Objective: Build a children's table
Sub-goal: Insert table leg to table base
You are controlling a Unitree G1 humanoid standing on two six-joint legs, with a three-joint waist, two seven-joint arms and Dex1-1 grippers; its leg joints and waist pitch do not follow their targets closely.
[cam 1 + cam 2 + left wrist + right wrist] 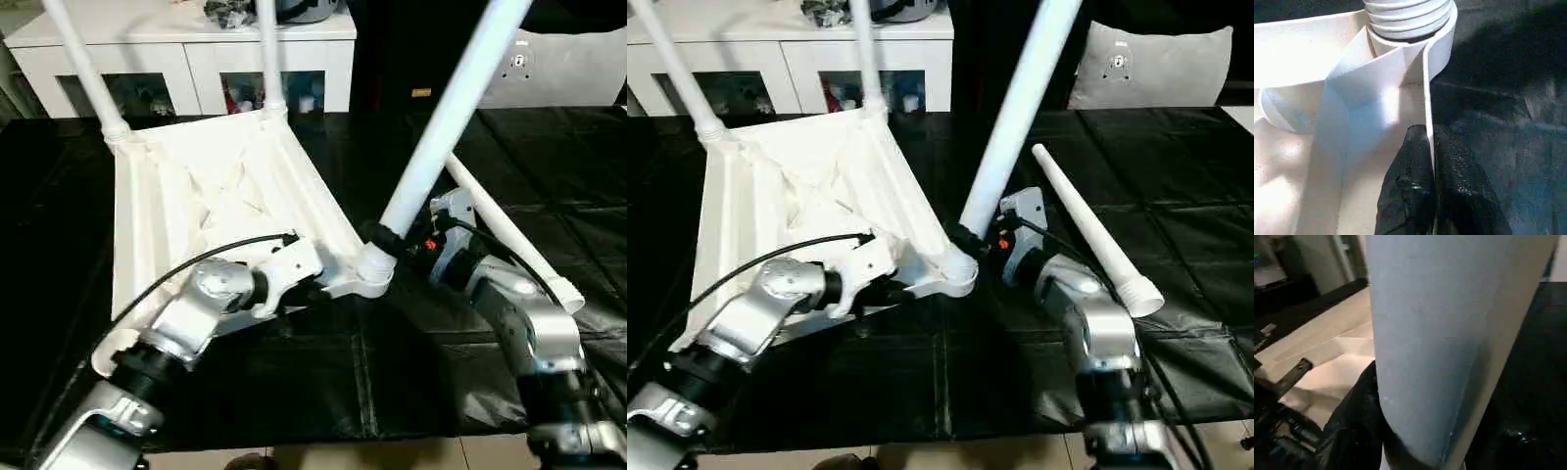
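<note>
Looking through the left eye view, you have the children's table [211, 191] lying upside down on the black-covered work table [294, 382], its ribbed underside facing up across the left and centre of the frame. Two legs stand up from its far corner sockets at upper left [83, 69] and upper centre [266, 54]. A third leg [446, 122] rises on a slant from the near corner socket [372, 269] toward the top right. Your left gripper [318, 289] sits at centre, pressed shut on the tabletop's near edge just beside that socket. Your right gripper [387, 238] wraps the slanted leg right above the socket.

Over to the right eye view: a loose fourth leg [1092, 235] lies flat on the black cover at right of centre, flared end toward the lower right, just beside your right forearm. A white cabinet [803, 59] runs along the top left, and a grey cushion [1151, 64] shows at upper right.

In the left wrist view, your two black fingers [1405, 196] pinch the thin white rim wall [1427, 112] between them, with the threaded leg end seated in the socket [1410, 19] at top centre.

In the right wrist view, the leg's tube [1449, 333] takes up the middle, and one black finger [1359, 421] hugs its side at lower left, jaws closed around the tube.
</note>
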